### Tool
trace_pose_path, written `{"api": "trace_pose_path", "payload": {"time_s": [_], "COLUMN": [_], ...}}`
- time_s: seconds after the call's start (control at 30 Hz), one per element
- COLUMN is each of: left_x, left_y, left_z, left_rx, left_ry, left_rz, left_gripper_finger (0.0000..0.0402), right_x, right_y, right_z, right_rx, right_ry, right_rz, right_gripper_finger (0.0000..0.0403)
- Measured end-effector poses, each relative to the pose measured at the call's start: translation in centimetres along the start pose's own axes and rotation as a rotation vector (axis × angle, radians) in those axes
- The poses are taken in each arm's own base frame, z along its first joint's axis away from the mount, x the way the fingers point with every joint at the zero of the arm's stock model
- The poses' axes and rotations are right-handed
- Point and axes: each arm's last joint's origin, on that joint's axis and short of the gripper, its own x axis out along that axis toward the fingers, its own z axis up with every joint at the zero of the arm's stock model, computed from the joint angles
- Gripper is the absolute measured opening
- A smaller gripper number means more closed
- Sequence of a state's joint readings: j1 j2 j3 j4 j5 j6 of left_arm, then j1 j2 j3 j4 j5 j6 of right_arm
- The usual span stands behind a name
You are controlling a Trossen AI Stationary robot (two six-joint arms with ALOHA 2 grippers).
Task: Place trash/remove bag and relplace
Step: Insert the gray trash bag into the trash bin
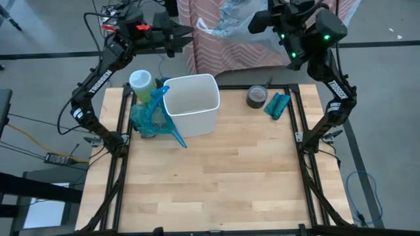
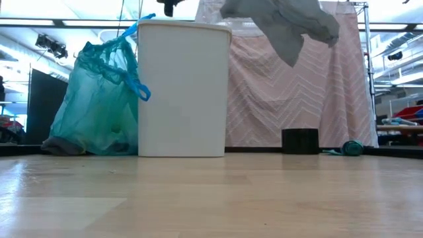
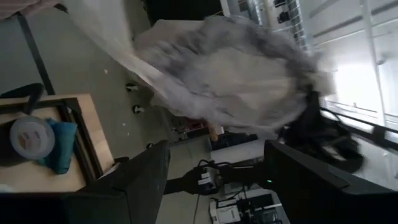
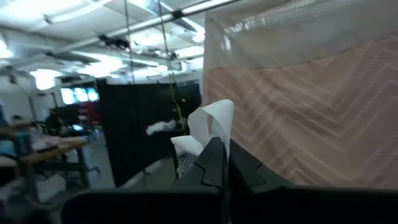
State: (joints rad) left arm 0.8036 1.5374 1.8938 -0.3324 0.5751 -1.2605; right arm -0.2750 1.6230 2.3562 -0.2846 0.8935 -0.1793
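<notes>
One bin (image 1: 191, 105), two bags (image 1: 149, 115) (image 1: 231, 21), one tape roll (image 1: 256, 96).

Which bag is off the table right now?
The pale grey bag, pinched in the right gripper and hanging in the air behind the white bin; the teal bag sits on the table beside it.

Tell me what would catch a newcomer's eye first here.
Probably the white bin, standing open and unlined near the table's back edge, with a knotted teal bag bulging at its left side. Next, the pale grey bag hanging in the air beyond the table's far edge: the right gripper pinches a fold of it with its jaws shut, and the left gripper, jaws open, faces it from the other side.
</notes>
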Motion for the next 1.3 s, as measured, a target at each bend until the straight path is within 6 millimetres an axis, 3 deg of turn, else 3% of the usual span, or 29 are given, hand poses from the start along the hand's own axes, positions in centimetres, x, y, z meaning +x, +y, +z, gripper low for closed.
{"api": "trace_pose_path", "payload": {"time_s": [0.23, 0.93, 1.3], "left_x": [1.2, 0.5, 1.0], "left_y": [1.4, 1.5, 1.0], "left_z": [0.4, 1.6, 0.9], "left_rx": [-0.010, 0.073, 0.095], "left_ry": [0.022, -0.012, 0.064], "left_rz": [0.027, 0.014, -0.046], "left_gripper_finger": [0.0275, 0.0274, 0.0200], "right_x": [0.0, -0.3, -0.3], "right_y": [0.0, -0.2, -0.1], "right_z": [0.3, 0.6, 0.4], "right_rx": [0.013, 0.016, 0.009], "right_ry": [-0.023, -0.023, -0.017], "right_rz": [0.023, 0.036, 0.037], "right_gripper_finger": [0.0000, 0.0000, 0.0000]}}
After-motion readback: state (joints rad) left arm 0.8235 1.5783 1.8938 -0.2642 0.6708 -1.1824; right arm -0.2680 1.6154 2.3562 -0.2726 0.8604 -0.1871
